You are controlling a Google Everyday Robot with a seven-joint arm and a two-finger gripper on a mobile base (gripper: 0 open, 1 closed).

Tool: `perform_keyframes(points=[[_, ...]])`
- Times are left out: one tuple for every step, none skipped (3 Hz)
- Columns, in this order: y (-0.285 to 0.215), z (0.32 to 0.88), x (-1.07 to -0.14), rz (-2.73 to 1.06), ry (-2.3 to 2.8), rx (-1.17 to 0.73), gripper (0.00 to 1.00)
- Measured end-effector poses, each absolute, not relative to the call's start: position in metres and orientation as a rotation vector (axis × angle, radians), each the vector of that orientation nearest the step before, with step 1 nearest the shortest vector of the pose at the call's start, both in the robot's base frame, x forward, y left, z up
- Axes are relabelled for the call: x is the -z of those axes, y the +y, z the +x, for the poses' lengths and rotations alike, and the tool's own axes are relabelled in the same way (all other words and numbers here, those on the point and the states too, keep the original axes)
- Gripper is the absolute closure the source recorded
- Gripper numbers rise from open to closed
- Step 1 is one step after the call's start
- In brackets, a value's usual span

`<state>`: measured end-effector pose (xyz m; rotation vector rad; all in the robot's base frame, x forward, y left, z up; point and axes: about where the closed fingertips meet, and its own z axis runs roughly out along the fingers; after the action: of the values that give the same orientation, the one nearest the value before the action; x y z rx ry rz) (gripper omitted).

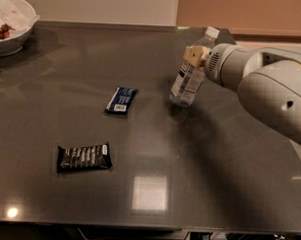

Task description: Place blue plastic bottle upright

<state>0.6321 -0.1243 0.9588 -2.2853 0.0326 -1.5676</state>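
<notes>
Bottle tilt is the thing to note. The blue plastic bottle [187,81] sits in the pincer [196,56], right of centre and toward the far side of the bench [213,170]. The pincer is closed across the bottle's upper body, just under the shoulder, and the white arm [272,92] reaches in from the right edge. The long axis is not vertical. The cap [211,32] leans up, away and to the right, toward the wrist, while the base [181,100] points down and left, toward the open middle of the bench. The base is at or just above the surface; cannot tell whether it touches. Judgement: the lean is moderate, nearer standing than lying, so the coming move calls for a small wrist rotation that brings the cap back over the base, then a short lowering before the pincer lets go. Letting go with this lean would likely tip the bottle toward the arm. The dark-blue snack wrapper [121,99] lies flat, well apart to the left. The black snack bar [84,157] lies nearer the front left. A white bowl [9,23] sits at the far left corner. None of these is near the bottle's footprint.
</notes>
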Motion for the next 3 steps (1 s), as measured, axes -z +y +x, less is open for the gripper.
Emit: perform_keyframes(points=[[-0.1134, 0.6302, -0.9577, -2.256, -0.205, 1.696, 1.0], [-0.1099, 0.626, -0.9591, -2.217, -0.387, 1.809, 1.0], [-0.1068, 0.621, -0.9556, -2.197, -0.494, 1.86, 1.0]])
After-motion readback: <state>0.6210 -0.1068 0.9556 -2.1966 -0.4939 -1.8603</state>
